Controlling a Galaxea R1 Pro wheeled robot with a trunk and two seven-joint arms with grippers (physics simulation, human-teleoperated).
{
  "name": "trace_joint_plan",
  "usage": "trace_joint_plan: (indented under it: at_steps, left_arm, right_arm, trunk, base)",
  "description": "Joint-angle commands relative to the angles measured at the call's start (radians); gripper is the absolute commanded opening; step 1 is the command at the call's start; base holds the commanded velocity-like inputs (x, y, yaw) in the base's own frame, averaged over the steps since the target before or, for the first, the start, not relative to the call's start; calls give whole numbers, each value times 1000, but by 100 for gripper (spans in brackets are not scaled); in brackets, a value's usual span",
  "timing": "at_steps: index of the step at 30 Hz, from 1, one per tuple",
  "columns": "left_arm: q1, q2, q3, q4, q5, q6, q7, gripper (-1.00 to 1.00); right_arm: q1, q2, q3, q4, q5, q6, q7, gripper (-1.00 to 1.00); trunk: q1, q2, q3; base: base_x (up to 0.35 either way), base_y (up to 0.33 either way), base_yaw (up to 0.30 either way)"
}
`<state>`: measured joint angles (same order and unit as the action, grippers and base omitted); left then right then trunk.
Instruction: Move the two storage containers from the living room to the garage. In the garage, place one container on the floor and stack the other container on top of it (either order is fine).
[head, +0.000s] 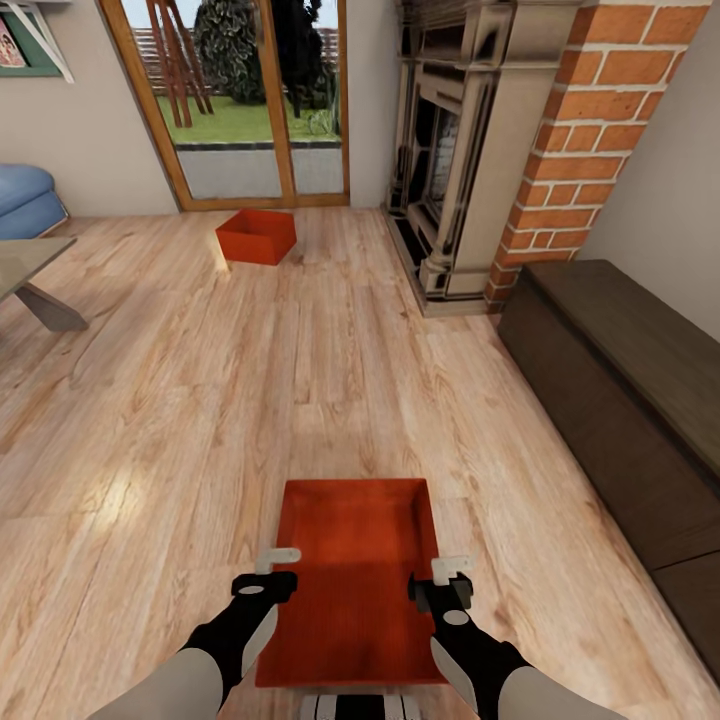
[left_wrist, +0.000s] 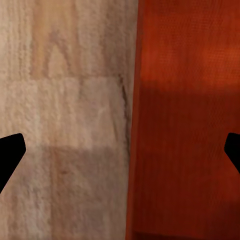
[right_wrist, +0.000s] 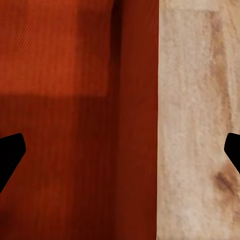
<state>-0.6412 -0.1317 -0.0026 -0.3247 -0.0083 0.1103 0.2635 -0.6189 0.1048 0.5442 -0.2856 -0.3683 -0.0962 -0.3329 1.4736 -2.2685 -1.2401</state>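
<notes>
One red-orange storage container (head: 360, 570) lies on the light wood-plank floor of the living room, just in front of me. My left gripper (head: 272, 572) hovers over its left wall and is open; in the left wrist view that gripper (left_wrist: 120, 150) spans the wall, with the container (left_wrist: 185, 125) to one side and bare planks to the other. My right gripper (head: 446, 580) is open over the right wall; in the right wrist view the gripper (right_wrist: 120, 150) sits above the container's rim (right_wrist: 137, 120). A second storage container (head: 257, 236) rests far off by the glass doors.
A fireplace (head: 450, 150) with a red brick chimney (head: 590, 130) stands at the right. A long dark wooden bench (head: 620, 380) runs along the right wall. A blue sofa (head: 25, 200) and a table (head: 30, 270) sit at the left. Wood-framed glass doors (head: 250, 100) are straight ahead.
</notes>
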Motion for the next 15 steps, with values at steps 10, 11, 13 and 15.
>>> trace_joint_plan:
  at_steps: [10,11,13,15]
  left_arm:
    - [0,0,1,-2,-1,6,3,100]
    - [0,0,1,-2,-1,6,3,100]
    - [0,0,1,-2,-1,6,3,100]
    - [0,0,1,-2,-1,6,3,100]
  right_arm:
    - [-1,0,8,0,-11,-5,-5,100]
    - [-1,0,8,0,-11,-5,-5,100]
    - [-1,0,8,1,-11,-5,-5,100]
    - [-1,0,8,1,-11,-5,-5,100]
  trunk:
    - [38,-71,-32]
    - [42,-78,-35]
    - [46,-85,-38]
    - [46,-85,-38]
  base:
    - [0,0,0]
    - [0,0,0]
    - [0,0,0]
    - [0,0,0]
